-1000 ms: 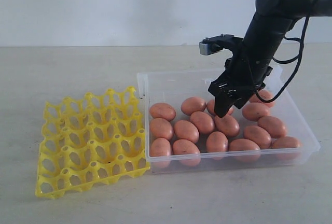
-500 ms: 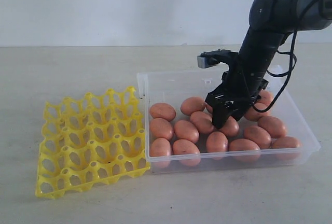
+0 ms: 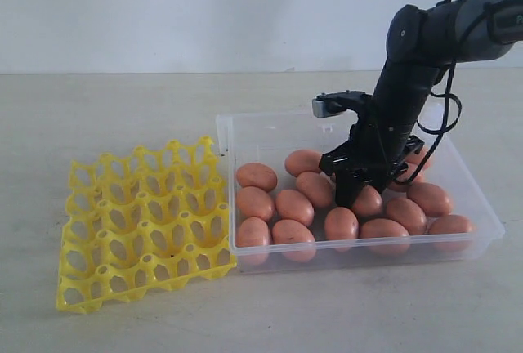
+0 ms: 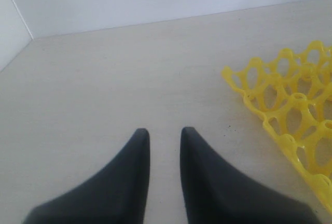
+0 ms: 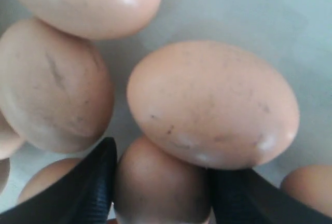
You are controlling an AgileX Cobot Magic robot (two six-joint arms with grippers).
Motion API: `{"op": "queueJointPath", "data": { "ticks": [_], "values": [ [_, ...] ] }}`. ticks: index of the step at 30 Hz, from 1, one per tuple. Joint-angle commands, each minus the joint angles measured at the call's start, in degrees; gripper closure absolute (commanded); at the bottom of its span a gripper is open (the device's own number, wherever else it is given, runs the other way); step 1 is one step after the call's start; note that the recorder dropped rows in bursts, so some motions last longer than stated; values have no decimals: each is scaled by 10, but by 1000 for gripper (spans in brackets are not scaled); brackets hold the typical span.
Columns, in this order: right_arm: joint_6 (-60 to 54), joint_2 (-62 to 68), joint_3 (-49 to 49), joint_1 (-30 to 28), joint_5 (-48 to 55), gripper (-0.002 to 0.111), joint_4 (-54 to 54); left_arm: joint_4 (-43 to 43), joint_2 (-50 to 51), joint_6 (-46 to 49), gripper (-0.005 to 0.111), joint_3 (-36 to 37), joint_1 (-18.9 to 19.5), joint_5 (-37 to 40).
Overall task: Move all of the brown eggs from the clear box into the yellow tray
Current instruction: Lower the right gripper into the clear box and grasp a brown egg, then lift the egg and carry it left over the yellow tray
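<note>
Right fingers (image 5: 78, 187) straddle one brown egg (image 5: 161, 182) in the clear box (image 3: 270, 134).
They sit against both its sides, but you cannot tell whether they grip it. The other brown eggs (image 3: 292, 206) lie around it in the box, with the yellow tray (image 3: 139, 222) just beside. Your left fingers (image 4: 124, 177) hover slightly parted over the table (image 4: 104, 79), holding nothing.

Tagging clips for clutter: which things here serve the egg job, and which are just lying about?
Job: eggs, box, tray, right hand.
Just there: left hand, table; no stray items seen.
</note>
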Motion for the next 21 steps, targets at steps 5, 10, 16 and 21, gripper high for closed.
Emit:
{"op": "queueJointPath", "data": {
  "ticks": [5, 10, 16, 21],
  "values": [
    [8, -50, -1, 0, -8, 108, -6, -1, -1, -1, 85, 2, 1, -4],
    [31, -122, -1, 0, -63, 108, 16, -1, -1, -1, 85, 2, 1, -4],
    [-39, -180, -1, 9, -109, 108, 192, -1, -1, -1, 85, 2, 1, -4],
    [-154, -192, -1, 104, -111, 109, 275, -1, -1, -1, 85, 2, 1, -4]
  ]
}}
